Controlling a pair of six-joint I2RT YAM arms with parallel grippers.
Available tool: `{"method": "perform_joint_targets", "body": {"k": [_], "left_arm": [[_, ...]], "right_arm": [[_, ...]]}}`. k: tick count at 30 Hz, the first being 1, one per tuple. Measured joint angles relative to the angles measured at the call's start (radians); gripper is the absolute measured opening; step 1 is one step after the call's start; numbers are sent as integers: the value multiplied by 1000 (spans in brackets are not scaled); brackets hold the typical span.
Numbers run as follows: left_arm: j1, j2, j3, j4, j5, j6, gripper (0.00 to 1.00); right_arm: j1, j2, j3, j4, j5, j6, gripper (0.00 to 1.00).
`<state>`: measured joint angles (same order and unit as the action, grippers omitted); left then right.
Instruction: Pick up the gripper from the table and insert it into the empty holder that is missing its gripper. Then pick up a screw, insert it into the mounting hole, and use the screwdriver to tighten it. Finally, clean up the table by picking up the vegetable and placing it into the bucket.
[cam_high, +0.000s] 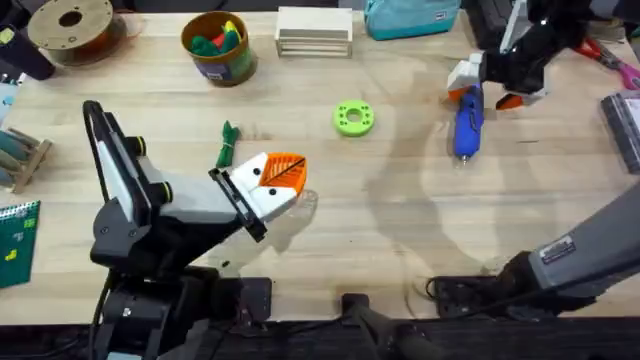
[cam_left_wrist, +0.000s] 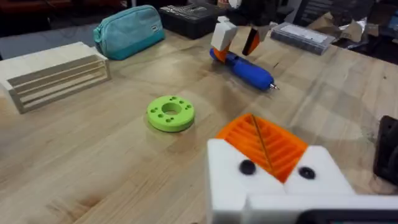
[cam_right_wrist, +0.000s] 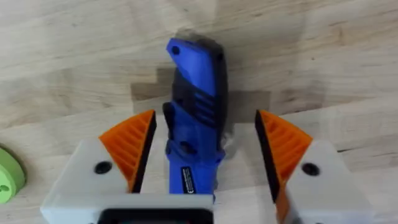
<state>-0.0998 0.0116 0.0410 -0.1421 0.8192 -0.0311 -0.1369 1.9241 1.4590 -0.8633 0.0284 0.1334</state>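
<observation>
screwdriver (cam_right_wrist: 194, 134): blue, lies flat on table (cam_high: 400, 220), between right gripper's pads, gap on both sides
right gripper (cam_right_wrist: 205, 152): fingers spread wide, straddling screwdriver, not clamped
left gripper (cam_high: 283, 180): orange pads pressed together, clenched, nothing seen between them
vegetable (cam_high: 226, 148): dark green, on table just beside left fingers
green disc (cam_high: 353, 118): beyond left fingertips, apart
bucket (cam_high: 218, 47): well beyond left fingers, coloured toys inside

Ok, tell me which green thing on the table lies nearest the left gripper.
The small dark green vegetable, just beside the left gripper; the bright green disc lies farther off.
</observation>
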Motion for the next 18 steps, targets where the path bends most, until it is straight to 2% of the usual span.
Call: {"method": "perform_joint_targets", "body": {"k": [18], "left_arm": [[0, 0, 0, 0, 0, 0, 4]], "right_arm": [[-4, 72, 0, 25, -3, -42, 927]]}}
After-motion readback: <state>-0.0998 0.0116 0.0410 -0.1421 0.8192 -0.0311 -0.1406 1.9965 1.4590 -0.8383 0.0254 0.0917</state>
